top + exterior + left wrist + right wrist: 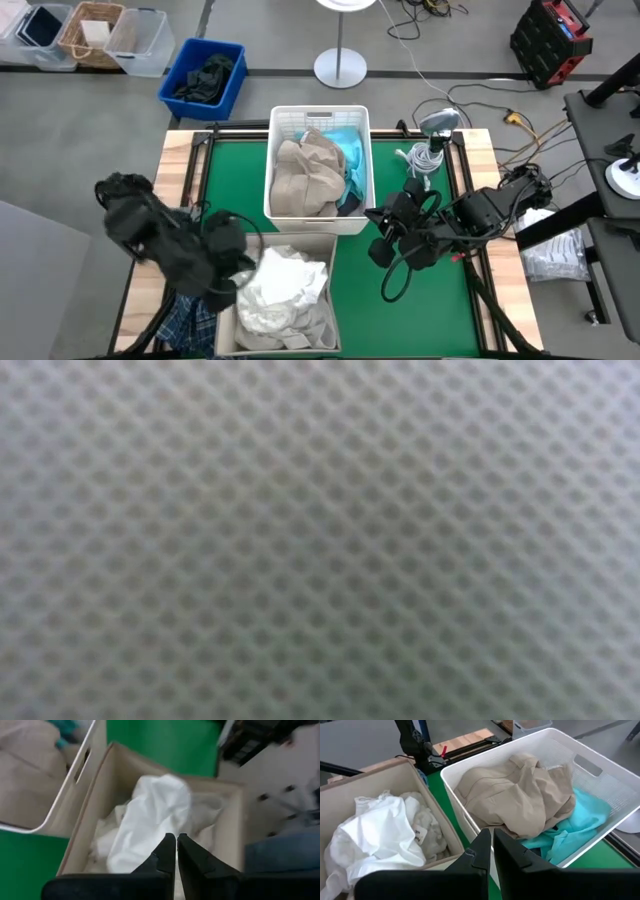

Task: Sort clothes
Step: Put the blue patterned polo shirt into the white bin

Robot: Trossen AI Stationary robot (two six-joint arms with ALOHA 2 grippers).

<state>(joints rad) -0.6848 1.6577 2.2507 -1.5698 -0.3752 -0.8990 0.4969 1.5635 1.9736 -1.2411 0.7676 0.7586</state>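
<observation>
Now | left gripper (176,851): fingers clenched, empty, above white clothes (150,820) | right gripper (491,846): fingers clenched, empty

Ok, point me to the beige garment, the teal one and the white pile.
beige garment (520,795), right wrist view, middle of its folds.
teal garment (580,827), right wrist view, exposed part beside the beige.
white pile (150,817), left wrist view, top fold.

Dark arms (470,215) (looping black cables)
</observation>
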